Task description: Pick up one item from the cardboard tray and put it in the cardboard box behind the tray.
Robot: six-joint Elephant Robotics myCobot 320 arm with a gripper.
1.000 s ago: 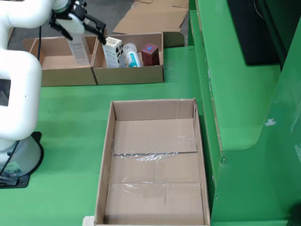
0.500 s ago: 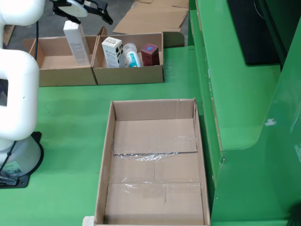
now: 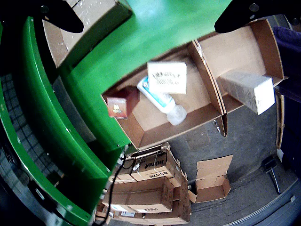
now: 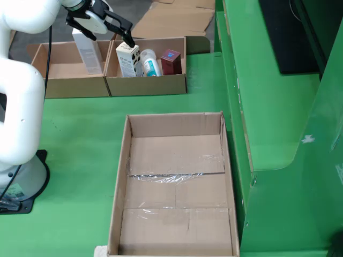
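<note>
Above the two small cardboard boxes at the far end of the green surface [image 4: 86,139], your tool [image 4: 102,24] hangs with its dark fingers [image 4: 124,32] spread wide and nothing between them. The wrist view confirms it: both fingertips sit at the top corners of the frame, well apart, with only boxes and surface below.

Left box [image 4: 59,72] in the fixed view: one tall white carton [image 4: 87,48] stands upright against the wall shared with the neighbouring box. Wrist view shows the same carton [image 3: 249,89] alone in its compartment.

Right box [image 4: 155,84]: a white carton with printed top [image 4: 127,59], a white bottle with teal label [image 4: 150,63] lying just beside it, and a dark red box [image 4: 171,61] at the far end. You see all three again from the wrist camera, the printed carton [image 3: 167,77] overlapping the bottle [image 3: 162,100].

Nearer you, the large cardboard tray [image 4: 120,182] shows only its taped floor.
</note>
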